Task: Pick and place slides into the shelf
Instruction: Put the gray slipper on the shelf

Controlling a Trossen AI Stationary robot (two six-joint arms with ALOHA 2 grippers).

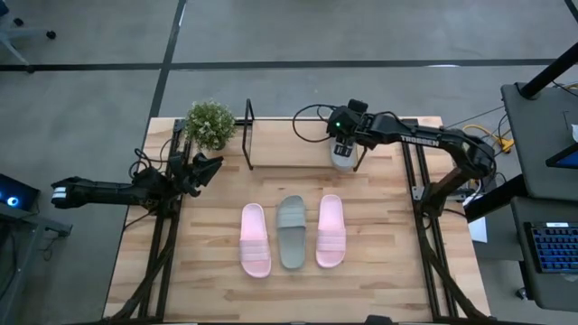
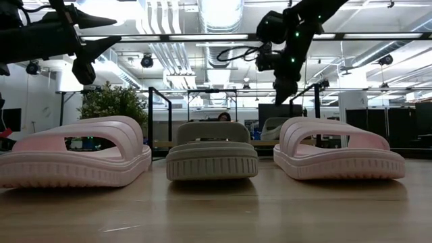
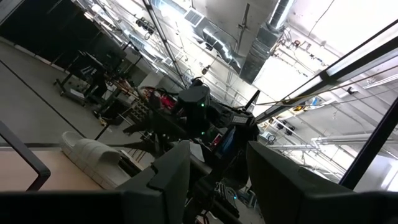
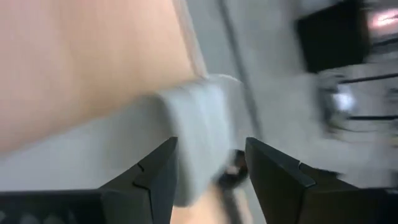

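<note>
Light: bright ceiling strips [image 2: 223, 13], glaring in the low view.
Shadows: soft.
Blur: right wrist view smeared, probably motion.

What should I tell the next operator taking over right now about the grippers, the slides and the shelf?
Right gripper: open, over the grey slide at the shelf's right end; the fingers straddle it, apparently released.
Left gripper: open, empty, waiting above the table's left side near the plant.
Done: one grey slide is at the shelf.
Left: three slides in a row mid-table: pink, grey, pink. Next, retract the right arm, then pick these.
</note>
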